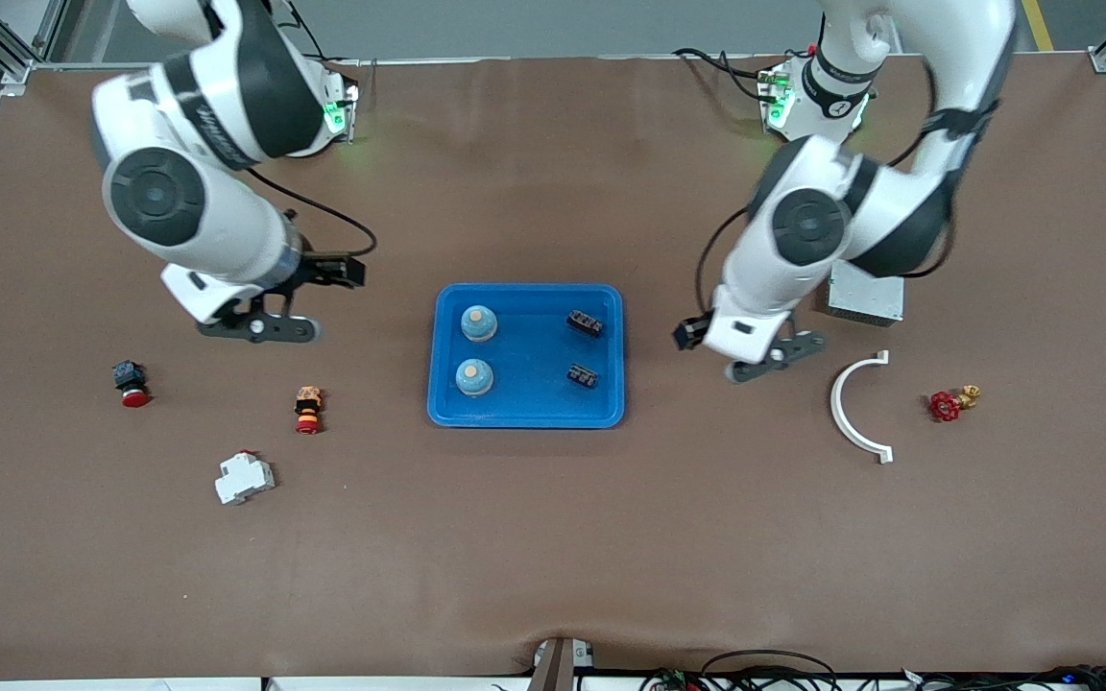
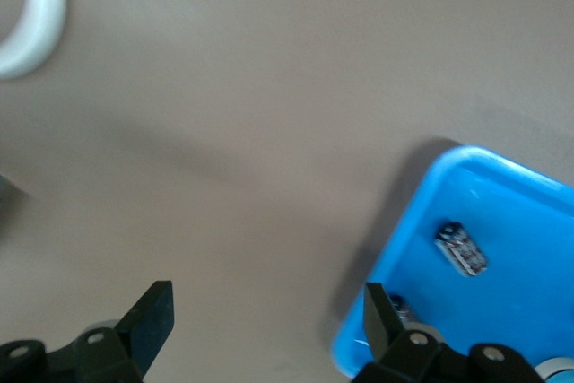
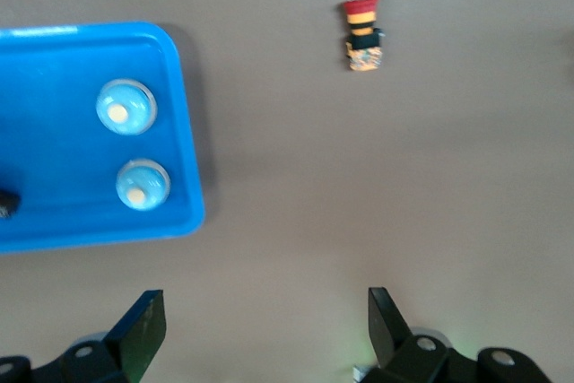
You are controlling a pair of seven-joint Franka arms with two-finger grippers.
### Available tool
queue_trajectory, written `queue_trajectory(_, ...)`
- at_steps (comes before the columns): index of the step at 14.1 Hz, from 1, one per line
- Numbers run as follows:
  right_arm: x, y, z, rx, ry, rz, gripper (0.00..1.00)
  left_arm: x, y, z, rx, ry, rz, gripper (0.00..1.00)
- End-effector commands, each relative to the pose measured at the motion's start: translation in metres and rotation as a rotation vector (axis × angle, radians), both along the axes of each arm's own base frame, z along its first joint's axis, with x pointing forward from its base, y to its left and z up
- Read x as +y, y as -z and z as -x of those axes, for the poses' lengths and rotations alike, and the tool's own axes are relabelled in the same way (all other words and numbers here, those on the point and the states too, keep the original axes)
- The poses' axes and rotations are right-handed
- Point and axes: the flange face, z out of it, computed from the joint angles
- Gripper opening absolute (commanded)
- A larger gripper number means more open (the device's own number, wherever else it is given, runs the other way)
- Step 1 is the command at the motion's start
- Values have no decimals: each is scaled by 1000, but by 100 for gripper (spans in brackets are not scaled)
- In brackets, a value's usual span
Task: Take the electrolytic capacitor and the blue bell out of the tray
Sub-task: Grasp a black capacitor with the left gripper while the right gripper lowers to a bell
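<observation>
Arms first, in the front view: the right arm reaches down from its base with its elbow bent, and the right gripper point(image 1: 260, 329) hangs over bare table between the tray point(image 1: 526, 418) and the right arm's end of the table. The left arm folds down from its own base, and the left gripper point(image 1: 772, 357) is over the table just beside the tray's edge toward the left arm's end. Two bells point(image 1: 478, 323) sit in the tray on the side toward the right arm, one nearer the camera than the other; two capacitors point(image 1: 585, 323) sit on the side toward the left arm, likewise one nearer. On the table toward the right arm's end lie a red button point(image 1: 130, 382), an orange switch point(image 1: 308, 410) and a white breaker point(image 1: 244, 478). Toward the left arm's end lie a white arc point(image 1: 851, 411), a red valve point(image 1: 950, 403) and a grey box point(image 1: 865, 296) partly under the arm.

Left wrist view: the left gripper's fingers point(image 2: 148, 320) stand wide apart with nothing between them, over brown table at the tray's corner; one capacitor shows in the tray.

Right wrist view: the right gripper's fingers point(image 3: 143, 325) are spread wide and empty over bare table, with the tray, both bells and the switch in sight.
</observation>
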Motion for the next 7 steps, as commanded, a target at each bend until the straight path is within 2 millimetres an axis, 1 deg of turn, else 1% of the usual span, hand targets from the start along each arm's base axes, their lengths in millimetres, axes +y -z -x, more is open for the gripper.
queue_trajectory(1,26,35,16,-51,77,0,100,-41,36,10,-10,-145,8,90)
queue_trajectory(2,34,55,23,-71,70,-7,100,-57,51,18,0,-191,7,87)
queue_trajectory(3,41,70,30,-96,59,-20,100,-69,63,24,10,-245,4,82)
queue_trajectory(4,49,82,37,-112,58,-27,100,-76,75,27,15,-287,6,76)
queue_trajectory(5,56,92,43,-126,72,-30,100,-84,88,32,22,-316,8,74)
queue_trajectory(6,61,104,49,-145,89,-37,100,-95,99,38,22,-358,18,68)
queue_trajectory(7,68,115,58,-163,101,-49,100,-104,107,41,16,-421,34,67)
